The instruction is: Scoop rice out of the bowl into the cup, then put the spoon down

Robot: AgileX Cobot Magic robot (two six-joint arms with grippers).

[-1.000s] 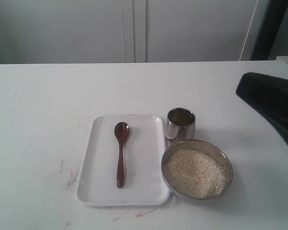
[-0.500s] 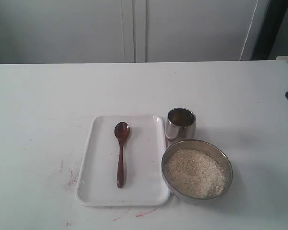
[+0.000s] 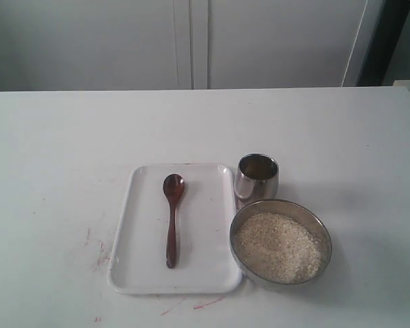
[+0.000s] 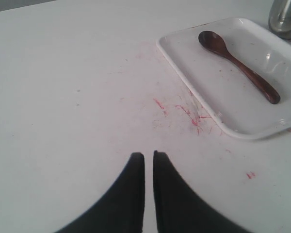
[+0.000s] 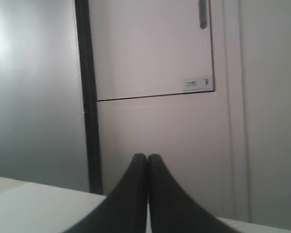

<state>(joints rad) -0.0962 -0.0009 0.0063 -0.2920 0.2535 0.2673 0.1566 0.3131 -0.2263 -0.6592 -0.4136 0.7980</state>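
spoon (image 3: 171, 219) on tray (image 3: 206, 246), cup (image 3: 257, 179) right of tray, bowl (image 3: 281, 202) before cup

- Cup (image 3: 257, 179): the interior is dim, and what it holds cannot be told.
- Cup (image 4: 284, 17), left wrist view: only the lower part shows, the rest being cut off by the picture's edge.
- Tray (image 4: 218, 92): one corner runs past the picture's edge.
- Left gripper (image 4: 149, 156) and right gripper (image 5: 147, 158): only the fingertips show.
- Door label (image 5: 198, 83): the print is too small to read.

glossy dark wooden spoon (image 3: 171, 225); shiny steel cup (image 3: 256, 184) and bowl (image 3: 302, 213); smooth white tray (image 3: 205, 236), perhaps plastic
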